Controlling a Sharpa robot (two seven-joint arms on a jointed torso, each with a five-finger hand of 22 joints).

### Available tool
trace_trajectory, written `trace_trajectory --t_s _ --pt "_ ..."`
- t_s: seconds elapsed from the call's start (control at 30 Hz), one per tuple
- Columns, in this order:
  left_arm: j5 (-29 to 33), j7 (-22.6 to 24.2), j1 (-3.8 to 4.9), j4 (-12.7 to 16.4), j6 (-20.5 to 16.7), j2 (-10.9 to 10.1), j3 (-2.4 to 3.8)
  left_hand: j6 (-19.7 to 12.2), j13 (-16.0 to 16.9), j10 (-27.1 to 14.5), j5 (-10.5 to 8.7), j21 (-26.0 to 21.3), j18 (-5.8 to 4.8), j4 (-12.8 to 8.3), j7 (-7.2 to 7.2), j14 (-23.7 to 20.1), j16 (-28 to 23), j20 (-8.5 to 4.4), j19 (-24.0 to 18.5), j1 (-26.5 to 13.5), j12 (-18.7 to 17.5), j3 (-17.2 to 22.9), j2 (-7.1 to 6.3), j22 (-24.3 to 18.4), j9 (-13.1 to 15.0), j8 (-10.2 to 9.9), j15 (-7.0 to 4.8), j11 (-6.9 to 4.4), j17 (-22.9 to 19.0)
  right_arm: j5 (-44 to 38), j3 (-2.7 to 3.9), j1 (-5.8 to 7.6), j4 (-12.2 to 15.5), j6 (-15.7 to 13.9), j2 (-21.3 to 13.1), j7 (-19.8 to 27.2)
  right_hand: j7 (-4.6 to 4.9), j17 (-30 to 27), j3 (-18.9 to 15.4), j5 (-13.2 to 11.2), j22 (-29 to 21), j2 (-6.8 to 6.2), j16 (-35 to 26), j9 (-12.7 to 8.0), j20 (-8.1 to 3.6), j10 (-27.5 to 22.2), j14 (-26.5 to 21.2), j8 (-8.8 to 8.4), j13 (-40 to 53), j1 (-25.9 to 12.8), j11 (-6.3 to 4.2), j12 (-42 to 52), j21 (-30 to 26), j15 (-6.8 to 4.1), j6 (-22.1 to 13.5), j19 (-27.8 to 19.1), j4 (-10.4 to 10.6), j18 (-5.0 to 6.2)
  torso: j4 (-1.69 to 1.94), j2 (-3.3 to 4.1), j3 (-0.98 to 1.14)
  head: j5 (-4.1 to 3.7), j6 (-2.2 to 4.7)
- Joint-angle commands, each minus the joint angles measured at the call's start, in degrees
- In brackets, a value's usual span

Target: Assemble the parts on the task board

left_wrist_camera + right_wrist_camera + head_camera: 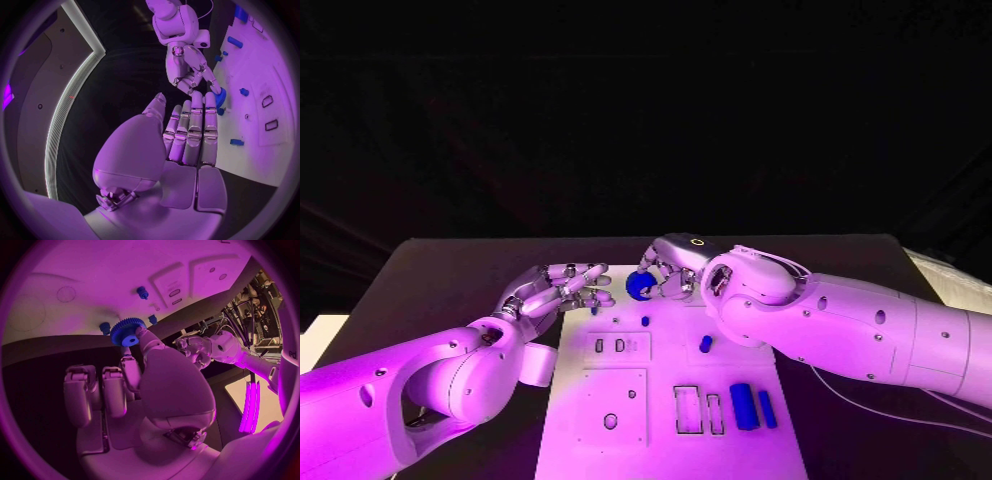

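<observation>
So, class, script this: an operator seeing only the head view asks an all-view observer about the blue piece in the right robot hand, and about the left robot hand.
Operator: What exactly is that blue piece?
Observer: The right wrist view shows a toothed gear with a centre hole; the right robot hand pinches it at its fingertips.
Operator: And the left robot hand, anything in it?
Observer: No. In the left wrist view its palm is bare and its fingers are straight.
</observation>
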Motion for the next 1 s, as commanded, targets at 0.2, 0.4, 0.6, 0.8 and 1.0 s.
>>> trace_trajectory --t_s 0.2,0.4,0.6,0.8,1.0 --pt "0.1 0.4 0.06 0.0 1.1 0.1 0.04 -0.1 -0.1 -0.1 0.02 0.4 0.59 -0.4 0.27 -0.3 -0.2 -0.05 0.4 0.3 -0.2 -0.1 0.13 0.1 -0.1 -0.2 0.19 0.45 0.1 -1.0 -0.44 -0.67 -2.7 1.7 2.7 -0.9 -1.08 7.7 0.7 -0.6 9.3 0.1 -0.3 0.2 -0.27 0.0 4.4 -0.42 -0.6 -0.5 -0.4 -0.8 0.2 -0.25 1.9 2.0 0.2 -0.68 -0.16 0.03 0.07 0.39 -0.27" --pt "0.1 0.4 0.06 0.1 1.2 0.1 0.04 -0.1 -0.1 -0.1 0.02 0.4 0.59 -0.4 0.27 -0.3 -0.2 -0.05 0.4 0.3 -0.2 -0.1 0.13 0.1 -0.1 -0.2 0.19 0.45 0.1 -1.9 -0.72 -1.05 -4.9 2.1 4.0 -1.8 -0.93 7.3 0.9 -0.8 9.0 -0.16 -0.5 0.1 -0.21 -0.4 4.4 -0.73 -1.1 -0.8 -0.28 -1.6 0.1 -0.17 1.6 1.8 0.2 -0.62 -0.14 0.02 0.1 0.41 -0.32" --pt "0.1 0.4 0.06 0.1 1.2 0.1 0.04 -0.1 -0.1 -0.1 0.02 0.4 0.59 -0.4 0.27 -0.3 -0.2 -0.05 0.4 0.3 -0.2 -0.1 0.13 0.1 -0.1 -0.2 0.19 0.45 0.1 -2.4 -0.86 -1.27 -6.0 2.5 4.6 -2.2 -0.65 7.1 1.3 -1.0 8.9 -0.62 -0.7 -0.1 -0.08 -0.9 4.3 -1.25 -1.7 -1.1 -0.06 -2.5 0.1 0.0 1.0 1.7 0.2 -0.58 -0.22 0.01 0.11 0.4 -0.43" --pt "0.1 0.3 0.06 0.1 1.2 0.1 0.04 -0.1 -0.1 -0.1 0.02 0.4 0.59 -0.4 0.27 -0.3 -0.2 -0.05 0.4 0.3 -0.2 -0.1 0.13 0.1 -0.1 -0.2 0.19 0.45 0.1 -2.7 -0.96 -1.37 -6.5 2.3 5.0 -2.1 0.38 6.9 1.9 -1.8 8.5 -1.57 -0.9 -0.9 0.39 -1.7 4.2 -2.44 -2.4 -1.8 0.77 -3.9 -0.1 0.65 -2.0 1.4 0.3 -0.51 -0.25 0.01 0.11 0.37 -0.39" --pt "0.1 0.3 0.06 0.2 1.2 0.1 0.04 -0.1 -0.1 -0.1 0.02 0.4 0.59 -0.4 0.27 -0.3 -0.2 -0.05 0.4 0.3 -0.2 -0.1 0.13 0.1 -0.1 -0.2 0.19 0.45 0.1 -2.5 -1.13 -1.42 -7.0 1.9 5.6 -1.7 1.76 6.3 1.1 -4.3 7.7 -3.16 -1.3 -1.5 1.49 -3.6 4.1 -2.52 -4.9 -3.4 2.1 -7.5 -0.5 1.81 -8.8 0.8 0.8 -0.32 -0.16 0.04 0.11 0.39 -0.41"
